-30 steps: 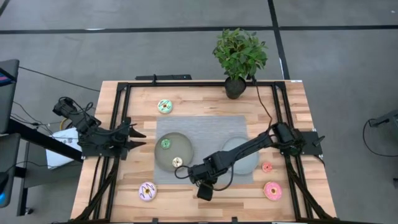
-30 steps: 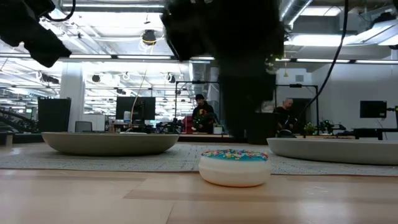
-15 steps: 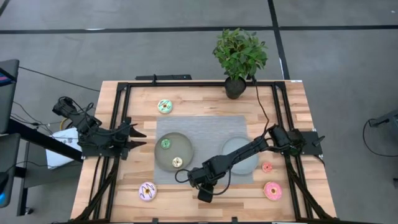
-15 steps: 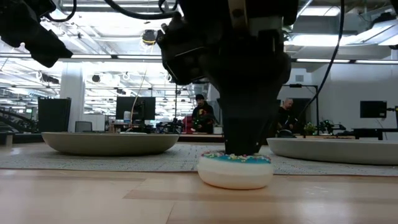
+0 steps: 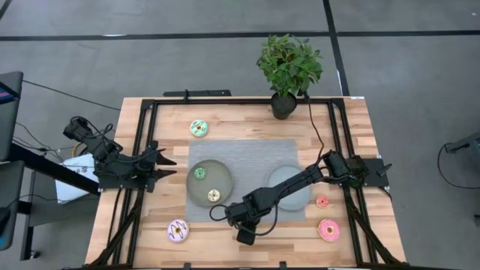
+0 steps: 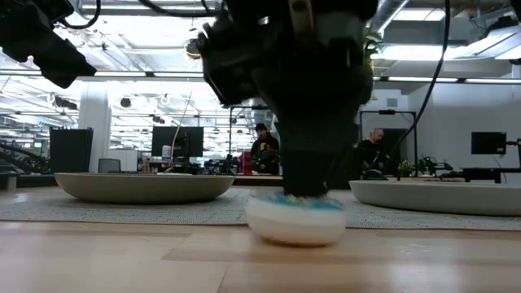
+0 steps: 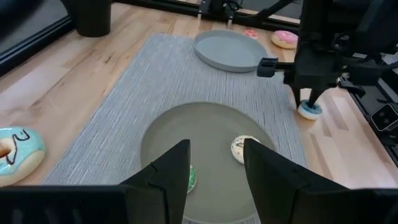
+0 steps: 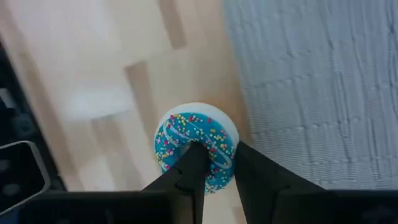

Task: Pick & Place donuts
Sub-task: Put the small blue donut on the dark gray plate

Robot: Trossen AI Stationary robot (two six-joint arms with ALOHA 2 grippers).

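The right tool (image 8: pixel 214 163) stands straight down on the blue donut (image 8: pixel 196 148), its two fingers pinching one side of the ring, on the bench (image 5: pixel 300 229) just off the mat's front edge.

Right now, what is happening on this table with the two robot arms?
The right gripper is down on a small blue donut that lies on the bare wood beside the grey mat, with its fingers closing on the rim. The left gripper waits at the table's left edge, fingers apart, holding nothing. One grey plate already holds two tiny donuts, green and white. The other plate has none that can be seen.
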